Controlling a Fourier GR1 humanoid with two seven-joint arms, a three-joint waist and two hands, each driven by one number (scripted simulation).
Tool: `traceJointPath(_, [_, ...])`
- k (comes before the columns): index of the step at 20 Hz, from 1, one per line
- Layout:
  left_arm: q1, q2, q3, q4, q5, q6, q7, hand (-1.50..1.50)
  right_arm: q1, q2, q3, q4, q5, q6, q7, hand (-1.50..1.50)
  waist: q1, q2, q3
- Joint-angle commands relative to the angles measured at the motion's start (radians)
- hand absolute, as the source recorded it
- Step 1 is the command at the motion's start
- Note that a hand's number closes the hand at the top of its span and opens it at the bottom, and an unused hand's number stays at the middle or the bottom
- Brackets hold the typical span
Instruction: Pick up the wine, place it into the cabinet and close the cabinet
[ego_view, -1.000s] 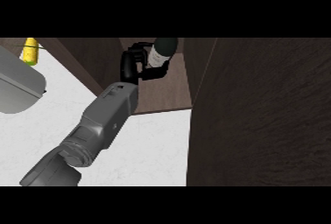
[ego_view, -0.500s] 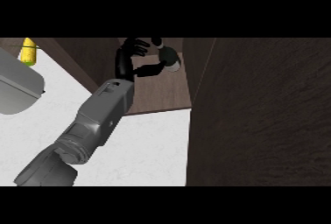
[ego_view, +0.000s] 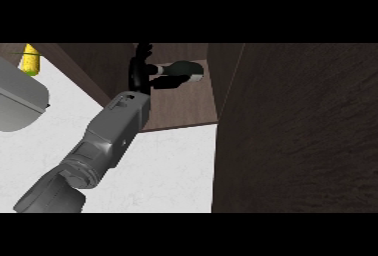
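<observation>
The wine (ego_view: 179, 73) is a dark bottle with a pale band, lying on its side on the brown shelf inside the open cabinet (ego_view: 181, 107); the cabinet's dark wood door (ego_view: 295, 130) stands open at the view's right.

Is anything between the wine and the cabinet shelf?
Nothing visible. The wine already lies on its side on the cabinet shelf, with the hand right beside its left end. The open door stands to the right, clear of both.
</observation>
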Motion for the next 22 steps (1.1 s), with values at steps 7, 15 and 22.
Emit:
traceJointPath(7, [0.045, 0.045, 0.014, -0.008, 0.000, -0.067, -0.073, -1.50, 0.029, 0.004, -0.008, 0.014, -0.002, 0.024, -0.020, -1.50, 0.016, -0.004, -0.001])
traceJointPath(15, [0.015, -0.006, 0.037, -0.011, 0.010, -0.063, -0.097, -1.50, 0.004, -0.006, -0.004, -0.007, -0.009, 0.004, 0.006, -1.50, 0.017, -0.009, -0.001])
traceJointPath(22, [0.038, -0.057, 0.071, -0.062, 0.029, -0.051, -0.199, -1.50, 0.015, 0.008, 0.025, -0.037, -0.008, -0.007, 0.023, -1.50, 0.023, -0.016, -0.001])
